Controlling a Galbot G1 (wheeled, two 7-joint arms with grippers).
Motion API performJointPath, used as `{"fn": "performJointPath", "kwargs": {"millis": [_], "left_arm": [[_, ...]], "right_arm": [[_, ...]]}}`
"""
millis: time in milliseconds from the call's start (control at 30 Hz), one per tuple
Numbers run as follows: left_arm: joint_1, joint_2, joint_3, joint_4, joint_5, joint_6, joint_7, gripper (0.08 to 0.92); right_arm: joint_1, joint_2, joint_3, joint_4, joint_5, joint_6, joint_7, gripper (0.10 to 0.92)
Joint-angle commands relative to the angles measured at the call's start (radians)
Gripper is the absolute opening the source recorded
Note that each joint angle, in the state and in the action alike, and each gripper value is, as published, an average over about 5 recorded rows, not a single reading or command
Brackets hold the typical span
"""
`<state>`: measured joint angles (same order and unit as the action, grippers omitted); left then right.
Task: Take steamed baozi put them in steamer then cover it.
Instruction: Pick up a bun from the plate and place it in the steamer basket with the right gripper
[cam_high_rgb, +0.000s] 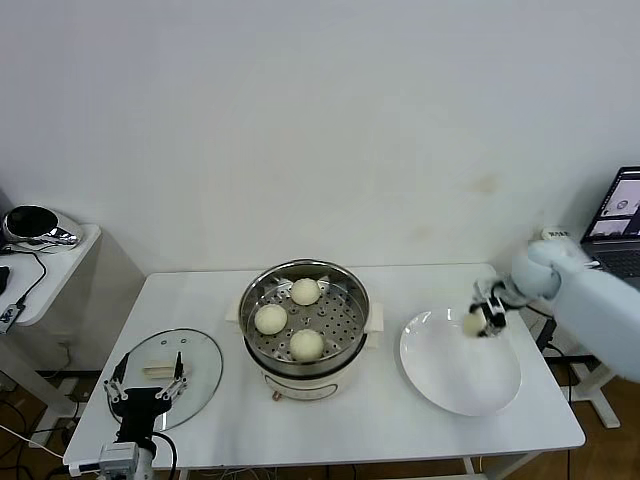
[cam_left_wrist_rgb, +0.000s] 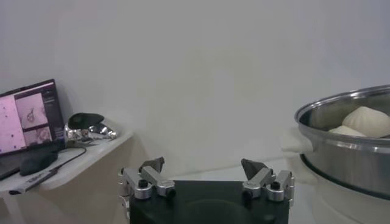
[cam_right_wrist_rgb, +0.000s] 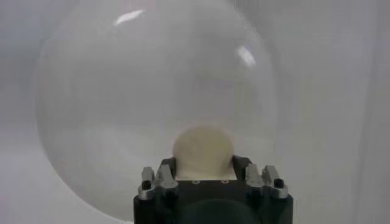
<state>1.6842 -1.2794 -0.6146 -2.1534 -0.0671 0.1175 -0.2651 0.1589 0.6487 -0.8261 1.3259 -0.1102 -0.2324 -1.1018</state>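
Side shelf (cam_high_rgb: 55, 262), far left beyond the table: holds a shiny dark rounded object (cam_high_rgb: 32, 224) and trailing cables. White table (cam_high_rgb: 200, 420): carries everything below. Glass lid (cam_high_rgb: 195, 355) with a cream handle (cam_high_rgb: 158, 369): lies flat near the table's front left corner, well apart from the pot's rim and not covering anything. Left gripper (cam_high_rgb: 148, 380): hangs over the lid, fingers spread wide with nothing between them; the left wrist view shows the same open fingers (cam_left_wrist_rgb: 152, 165) with the steamer's wall off to one side. Steamer (cam_high_rgb: 352, 290): round steel pot on a cream base, centre of the table, uncovered. Inside on its perforated tray lie three buns: one toward the back (cam_high_rgb: 305, 291), one at the left (cam_high_rgb: 271, 318), one toward the front (cam_high_rgb: 306, 344), close together but with gaps between them. White plate (cam_high_rgb: 450, 385): right of the steamer, just beside it, otherwise bare. Fourth bun (cam_high_rgb: 473, 323): over the plate's upper edge, clasped between the fingers of the right gripper (cam_high_rgb: 485, 318); whether it rests on the plate or sits just above it cannot be told. Right wrist view: the gripper (cam_right_wrist_rgb: 204, 163) closed on either side of the bun (cam_right_wrist_rgb: 203, 149), plate (cam_right_wrist_rgb: 122, 91) behind. Laptop (cam_high_rgb: 618, 215): at the far right edge, screen lit.
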Motion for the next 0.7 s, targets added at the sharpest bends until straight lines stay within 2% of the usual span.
{"fn": "performJointPath", "kwargs": {"millis": [33,233,500,700], "left_arm": [[-0.003,-0.002,0.003,0.001,0.000,0.000,0.000,0.823],[-0.002,-0.002,0.003,0.008,-0.001,-0.002,-0.001,0.823],[0.000,-0.005,0.001,0.017,-0.004,-0.007,-0.002,0.823],[-0.003,-0.006,0.000,0.016,-0.002,-0.005,-0.001,0.823]], "right_arm": [[0.560,0.101,-0.395,0.200,0.397,-0.198,0.084,0.582],[0.617,0.236,-0.439,0.229,0.579,-0.325,0.171,0.585],[0.525,0.389,-0.450,0.212,0.668,-0.446,0.262,0.585],[0.465,0.466,-0.459,0.179,0.676,-0.494,0.300,0.585]]}}
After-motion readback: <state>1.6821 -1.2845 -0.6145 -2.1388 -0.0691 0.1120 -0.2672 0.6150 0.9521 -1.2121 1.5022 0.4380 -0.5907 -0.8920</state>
